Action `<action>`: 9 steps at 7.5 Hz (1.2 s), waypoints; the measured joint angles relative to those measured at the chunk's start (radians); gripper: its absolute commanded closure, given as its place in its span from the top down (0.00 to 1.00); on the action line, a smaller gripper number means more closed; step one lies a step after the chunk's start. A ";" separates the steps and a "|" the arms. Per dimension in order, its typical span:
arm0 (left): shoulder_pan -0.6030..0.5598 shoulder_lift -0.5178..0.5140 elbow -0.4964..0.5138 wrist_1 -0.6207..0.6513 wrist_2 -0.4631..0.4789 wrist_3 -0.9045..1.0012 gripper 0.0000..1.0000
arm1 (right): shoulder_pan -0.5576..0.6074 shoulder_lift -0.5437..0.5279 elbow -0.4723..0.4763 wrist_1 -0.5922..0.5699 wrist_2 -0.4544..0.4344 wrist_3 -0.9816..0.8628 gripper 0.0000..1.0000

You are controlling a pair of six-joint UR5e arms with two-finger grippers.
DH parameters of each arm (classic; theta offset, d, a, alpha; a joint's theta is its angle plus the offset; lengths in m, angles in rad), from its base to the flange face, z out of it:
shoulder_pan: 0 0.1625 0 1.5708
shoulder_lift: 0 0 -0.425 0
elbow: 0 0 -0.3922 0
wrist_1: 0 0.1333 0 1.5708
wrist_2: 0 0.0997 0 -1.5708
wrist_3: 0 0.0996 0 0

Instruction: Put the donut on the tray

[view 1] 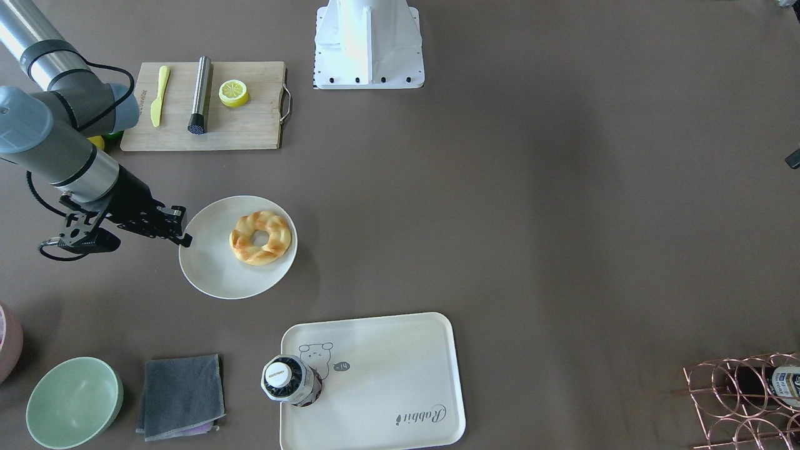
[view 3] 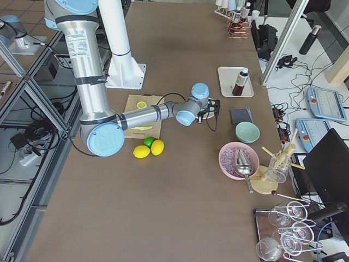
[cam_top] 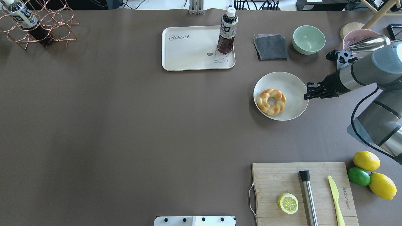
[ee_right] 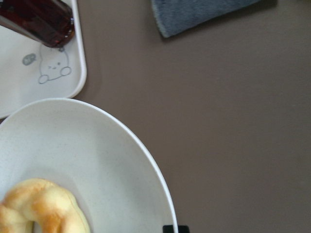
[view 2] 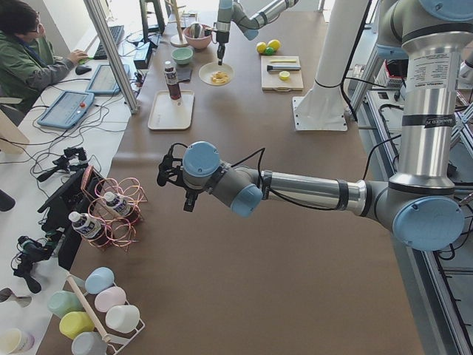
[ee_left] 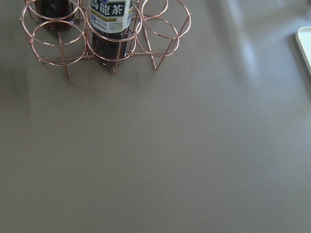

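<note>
The donut (view 1: 260,237), a golden twisted ring, lies on a round off-white plate (view 1: 212,269); it also shows in the overhead view (cam_top: 271,101) and at the bottom left of the right wrist view (ee_right: 41,208). The cream tray (view 1: 387,381) with the bear drawing and "Rabbit" script stands apart from the plate, toward the operators' side (cam_top: 188,50). My right gripper (cam_top: 307,93) is at the plate's rim on the side away from the donut; its fingertips (ee_right: 175,229) look closed on the rim. My left gripper (view 2: 166,171) is far off near the wire rack; I cannot tell its state.
A tea bottle (view 1: 290,379) stands on the tray's bear corner. A grey cloth (view 1: 181,395) and a green bowl (view 1: 74,402) lie near the tray. A cutting board (view 1: 206,106) holds a lemon half, a steel rod and a yellow knife. A copper bottle rack (cam_top: 37,25) stands at the far corner.
</note>
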 measured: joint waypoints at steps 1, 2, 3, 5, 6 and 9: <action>0.004 -0.017 -0.006 -0.001 -0.015 -0.050 0.98 | -0.041 0.076 0.001 -0.007 -0.026 0.087 0.00; 0.017 -0.048 -0.008 0.000 -0.038 -0.106 0.99 | -0.091 0.164 0.001 -0.044 -0.070 0.168 0.00; 0.042 -0.084 -0.009 0.003 -0.051 -0.172 1.00 | -0.141 0.265 0.001 -0.121 -0.125 0.229 0.00; 0.115 -0.121 -0.011 -0.009 -0.051 -0.296 0.97 | -0.228 0.436 -0.004 -0.274 -0.226 0.318 0.00; 0.146 -0.131 -0.015 -0.017 -0.050 -0.346 0.87 | -0.269 0.509 -0.008 -0.337 -0.274 0.360 0.00; 0.216 -0.173 -0.030 -0.022 -0.018 -0.447 0.81 | -0.345 0.657 -0.016 -0.487 -0.356 0.427 0.00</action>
